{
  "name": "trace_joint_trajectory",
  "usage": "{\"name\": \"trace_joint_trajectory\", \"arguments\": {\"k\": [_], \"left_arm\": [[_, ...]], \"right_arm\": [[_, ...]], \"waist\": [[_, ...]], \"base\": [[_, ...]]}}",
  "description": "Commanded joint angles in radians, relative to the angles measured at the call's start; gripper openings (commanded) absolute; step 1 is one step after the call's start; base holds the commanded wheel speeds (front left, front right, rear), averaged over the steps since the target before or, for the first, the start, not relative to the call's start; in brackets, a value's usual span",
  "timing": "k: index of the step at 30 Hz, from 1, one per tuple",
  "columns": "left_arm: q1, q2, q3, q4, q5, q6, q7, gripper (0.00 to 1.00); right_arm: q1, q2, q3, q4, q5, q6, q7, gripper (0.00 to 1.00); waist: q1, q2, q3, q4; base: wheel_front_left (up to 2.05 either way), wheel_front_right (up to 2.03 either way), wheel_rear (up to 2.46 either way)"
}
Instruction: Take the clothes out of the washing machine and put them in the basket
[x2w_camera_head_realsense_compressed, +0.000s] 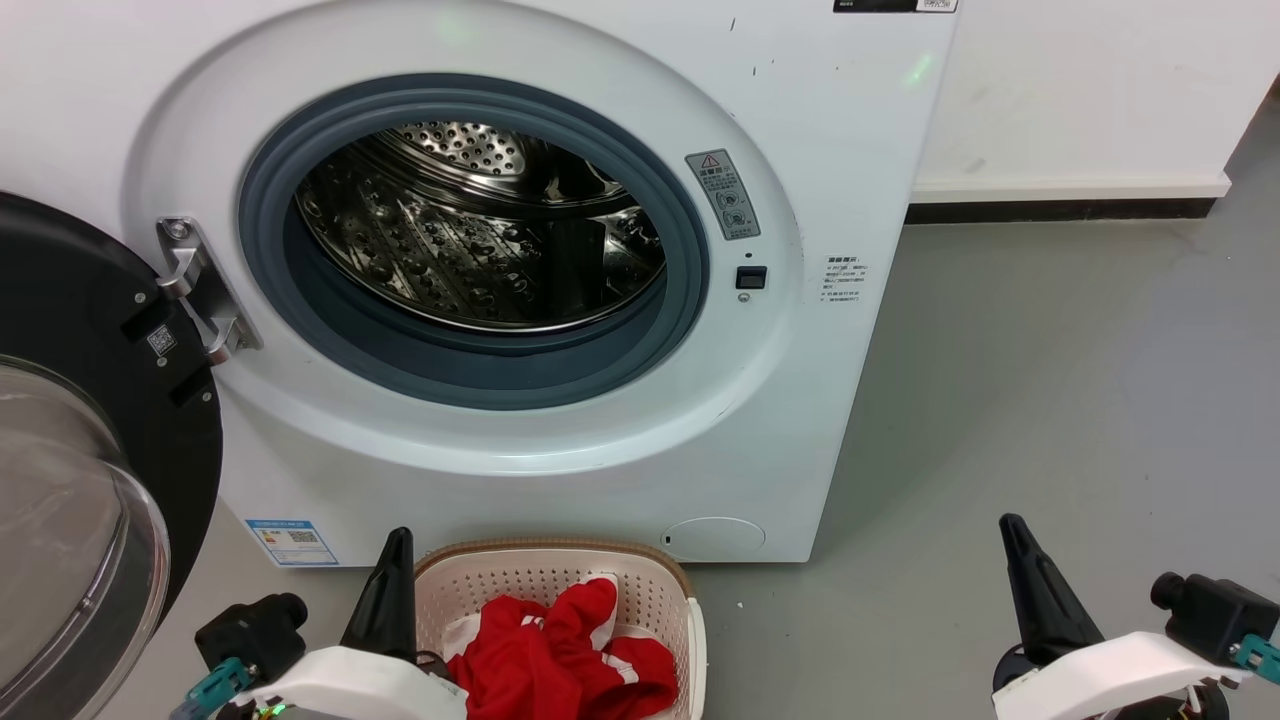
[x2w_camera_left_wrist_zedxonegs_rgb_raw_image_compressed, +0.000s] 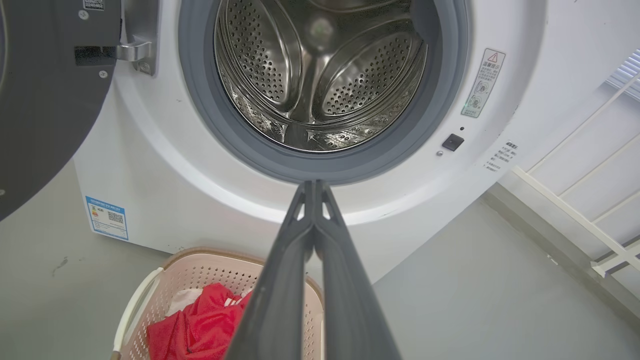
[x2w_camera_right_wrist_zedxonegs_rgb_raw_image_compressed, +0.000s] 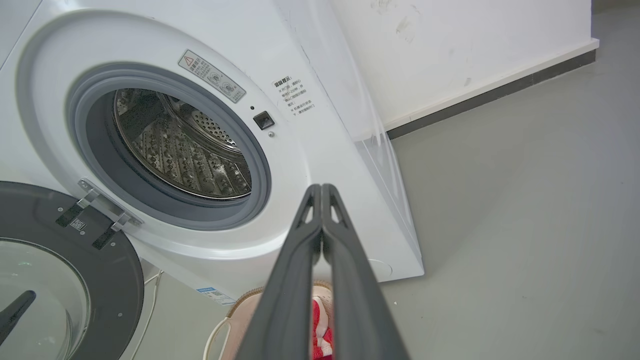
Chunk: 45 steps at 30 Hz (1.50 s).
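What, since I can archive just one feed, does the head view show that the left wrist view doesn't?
Head view adds: the right gripper, shut, above bare floor, and the open door's glass bowl.
Left wrist view adds: white rails beside the machine.
Both share: the washing machine, its drum with no fabric in sight, the red clothes lying in the basket, and the shut left gripper.

Basket (x2w_camera_head_realsense_compressed: 560, 580): just right of left gripper (x2w_camera_head_realsense_compressed: 398, 537), before washing machine (x2w_camera_head_realsense_compressed: 800, 400); clothes (x2w_camera_head_realsense_compressed: 560, 650) inside. Right gripper (x2w_camera_head_realsense_compressed: 1010, 524): well right of basket.
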Motion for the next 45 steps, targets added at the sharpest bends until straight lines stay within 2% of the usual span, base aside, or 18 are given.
{"name": "trace_joint_trajectory", "arguments": {"k": [1, 23, 45], "left_arm": [[-0.031, 0.008, 0.008, -0.003, -0.046, -0.008, 0.004, 0.0], [-0.074, 0.008, 0.049, 0.048, -0.381, -0.047, 0.053, 0.0], [-0.104, 0.002, 0.086, 0.087, -0.633, -0.077, 0.096, 0.0]], "right_arm": [[-0.036, -0.01, -0.005, -0.008, 0.048, 0.0, 0.003, 0.0], [-0.078, -0.018, -0.026, 0.039, 0.38, 0.0, 0.038, 0.0], [-0.11, -0.02, -0.048, 0.076, 0.631, 0.0, 0.071, 0.0]], "waist": [[0.0, 0.0, 0.0, 0.0], [0.0, 0.0, 0.004, -0.001], [0.0, 0.0, 0.008, -0.001]], "base": [[0.0, 0.0, 0.0], [0.0, 0.0, 0.0], [0.0, 0.0, 0.0]]}}
